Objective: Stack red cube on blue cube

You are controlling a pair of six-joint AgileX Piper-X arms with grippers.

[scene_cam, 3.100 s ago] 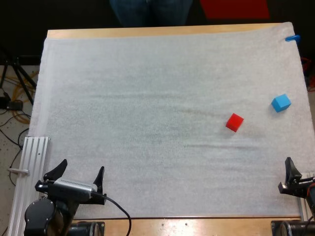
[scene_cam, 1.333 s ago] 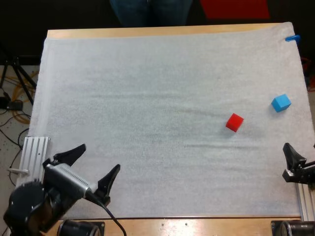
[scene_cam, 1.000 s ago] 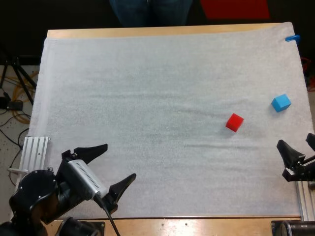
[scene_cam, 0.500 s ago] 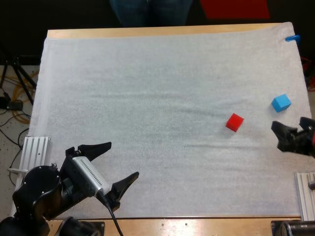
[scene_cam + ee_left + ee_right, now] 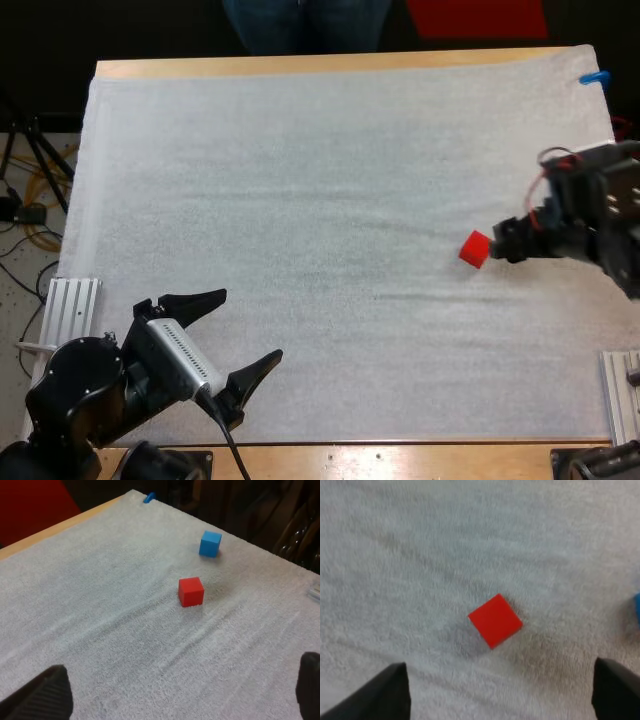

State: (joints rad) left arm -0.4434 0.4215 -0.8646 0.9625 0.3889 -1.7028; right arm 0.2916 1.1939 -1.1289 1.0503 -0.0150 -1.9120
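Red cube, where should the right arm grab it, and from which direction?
Take the red cube by two opposite side faces, from straight above. It lies flat on the mat, free all round, but turned diagonally to the open right tool, so I'd twist the wrist until it closes on faces, not corners.

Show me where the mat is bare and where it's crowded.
Bare: the middle and far side of the mat, between its left edge, the left gripper, open at the near left, and the red cube. Crowded: the right side, where the right gripper, open, hangs by the red cube with the blue cube close by.
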